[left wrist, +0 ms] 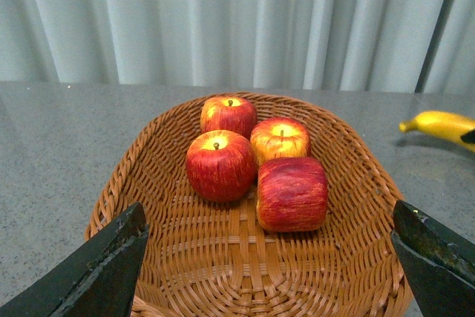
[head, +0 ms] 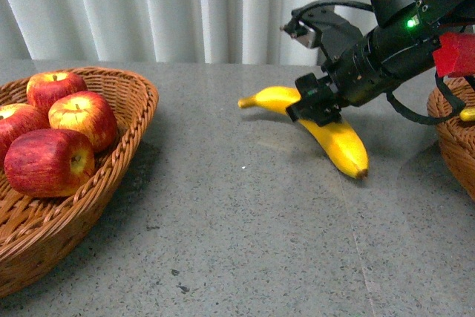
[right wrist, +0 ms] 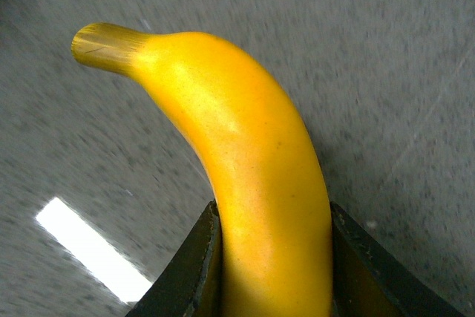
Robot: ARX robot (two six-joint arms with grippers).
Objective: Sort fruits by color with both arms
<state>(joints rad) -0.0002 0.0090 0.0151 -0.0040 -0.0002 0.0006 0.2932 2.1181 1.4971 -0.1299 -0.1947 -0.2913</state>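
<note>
Your right gripper (head: 318, 102) was closing on the banana (head: 338, 141) mid-length, a sound place to hold, since it looked light, stiff, smooth and probably slippery; your left gripper (left wrist: 267, 257) gaped, holding nothing.

The speckled grey stone table (head: 245, 243) carries a brown wicker basket (head: 111, 183) well left of the right gripper (head: 315, 102), a curved yellow banana (head: 338, 142) between its jaws, and another wicker basket (head: 454, 142) just right of it.

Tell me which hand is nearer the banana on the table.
Right. The right hand is closing around the banana at its middle. The left hand is open over the basket of apples, with the banana off to one side.
</note>
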